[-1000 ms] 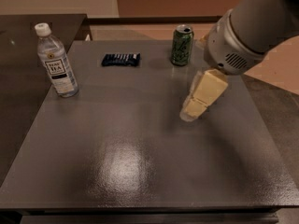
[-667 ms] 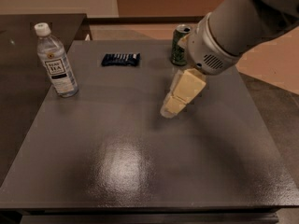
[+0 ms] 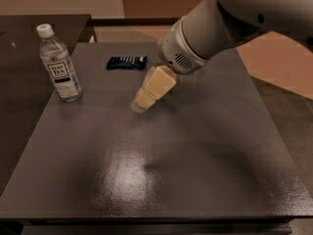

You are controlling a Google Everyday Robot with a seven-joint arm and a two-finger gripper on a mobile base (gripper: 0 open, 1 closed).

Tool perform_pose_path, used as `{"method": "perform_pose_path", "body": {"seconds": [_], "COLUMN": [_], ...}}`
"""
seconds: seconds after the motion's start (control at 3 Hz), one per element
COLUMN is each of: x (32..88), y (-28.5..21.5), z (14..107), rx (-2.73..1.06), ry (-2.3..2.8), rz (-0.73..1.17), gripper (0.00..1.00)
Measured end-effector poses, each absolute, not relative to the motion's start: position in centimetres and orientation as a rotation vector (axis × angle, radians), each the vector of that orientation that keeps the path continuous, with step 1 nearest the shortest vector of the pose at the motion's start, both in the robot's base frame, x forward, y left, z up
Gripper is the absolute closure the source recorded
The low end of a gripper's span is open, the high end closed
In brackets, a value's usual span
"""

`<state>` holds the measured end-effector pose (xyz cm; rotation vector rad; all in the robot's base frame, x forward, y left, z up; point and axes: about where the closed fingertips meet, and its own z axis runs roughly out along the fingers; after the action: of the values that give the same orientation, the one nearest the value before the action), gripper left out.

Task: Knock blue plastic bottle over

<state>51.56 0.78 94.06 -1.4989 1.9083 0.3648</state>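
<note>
The blue plastic bottle [image 3: 59, 65] stands upright at the table's far left edge; it is clear and bluish, with a white cap and a "TEA" label. My gripper [image 3: 142, 102] hangs over the middle of the table, its cream fingers pointing down and to the left. It is well to the right of the bottle and apart from it. It holds nothing that I can see. The green can is hidden behind my arm.
A flat dark-blue snack wrapper [image 3: 126, 61] lies at the back of the dark grey table [image 3: 146, 180], just behind the gripper. My thick grey arm [image 3: 220, 28] fills the upper right. A second dark table [image 3: 19, 33] stands to the left.
My gripper and arm have moved left across the table toward the bottle. The arm now covers the green can. The bottle and wrapper have not moved.
</note>
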Motion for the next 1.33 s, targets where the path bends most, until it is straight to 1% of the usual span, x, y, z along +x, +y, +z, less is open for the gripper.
{"method": "perform_pose_path", "body": {"seconds": [0.67, 1.0, 1.33], "x": [53.6, 53.7, 53.4], "y": [9.0, 13.4, 16.9], "z": [95.0, 95.5, 95.5], "rx": [-1.492, -1.501, -1.518], "ry": [1.778, 1.727, 1.684], "rz": [0.504, 0.6, 0.632], "gripper": [0.0, 0.0, 0.0]}}
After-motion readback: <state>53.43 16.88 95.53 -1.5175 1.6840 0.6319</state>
